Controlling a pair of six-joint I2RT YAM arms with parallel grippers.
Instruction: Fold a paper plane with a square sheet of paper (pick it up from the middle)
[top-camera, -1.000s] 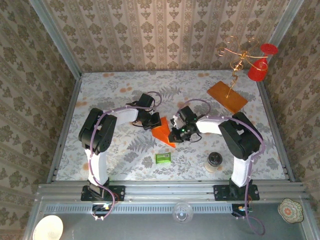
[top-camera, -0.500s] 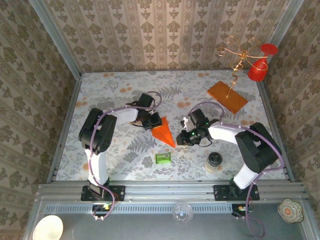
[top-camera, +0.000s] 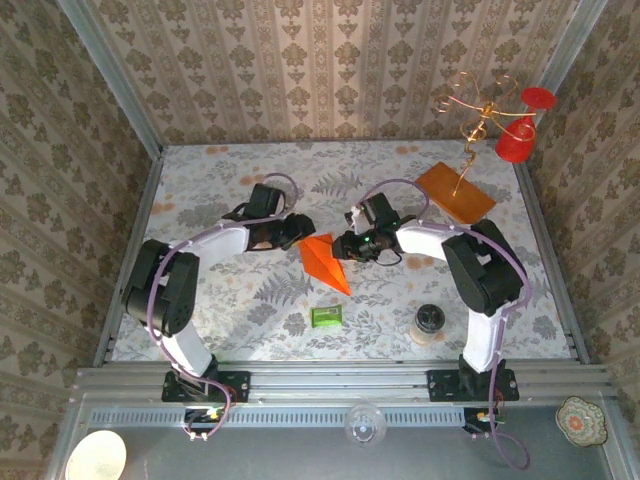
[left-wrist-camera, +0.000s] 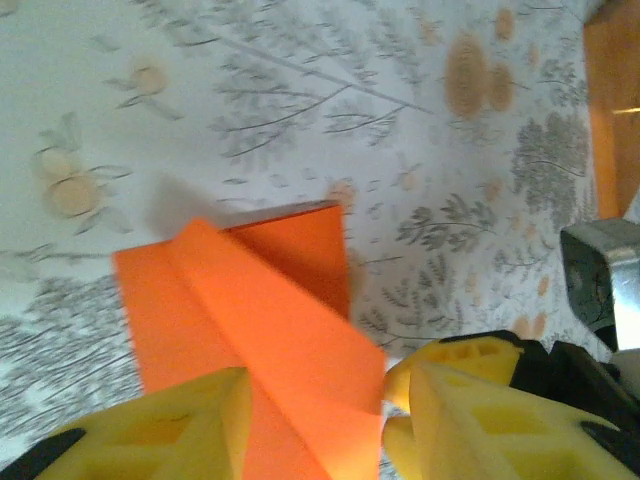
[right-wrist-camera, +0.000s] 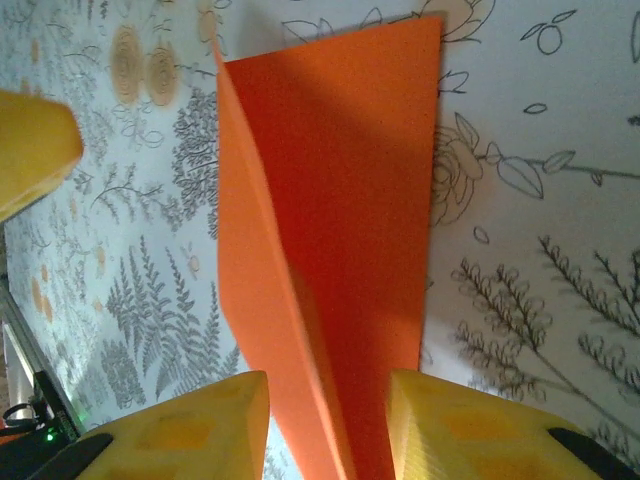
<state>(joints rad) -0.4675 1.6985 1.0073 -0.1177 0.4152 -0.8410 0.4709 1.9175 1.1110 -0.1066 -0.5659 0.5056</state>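
Now the paper plane (top-camera: 325, 262) lies on the flowered table (top-camera: 230, 170), a little to the near side of its middle. It is a narrow orange dart. Its wide end is toward the far left and its sharp tip points to the near right. A raised fold runs along its length.

The left gripper (top-camera: 295, 232) is just beside the wide end, on its left side. In the left wrist view this gripper (left-wrist-camera: 318, 385) has its two yellow fingers (left-wrist-camera: 150, 430) spread apart, and the orange paper (left-wrist-camera: 250, 310) goes between them. I cannot tell if a finger touches the paper.

The right gripper (top-camera: 345, 246) is just beside the plane on its right side, so the plane is between the two grippers. In the right wrist view this gripper (right-wrist-camera: 328, 385) has its yellow fingers (right-wrist-camera: 480, 425) spread apart too. The plane (right-wrist-camera: 340, 200) lies flat on the table and reaches into the gap between them.

A small green packet (top-camera: 326, 316) lies on the near side of the plane, apart from it. A dark round jar (top-camera: 430, 320) stands to the near right. At the far right a brownish-orange board (top-camera: 455, 192) lies on the table, and a gold wire stand (top-camera: 470, 110) rises from it. A red cup (top-camera: 517, 140) hangs on this stand.
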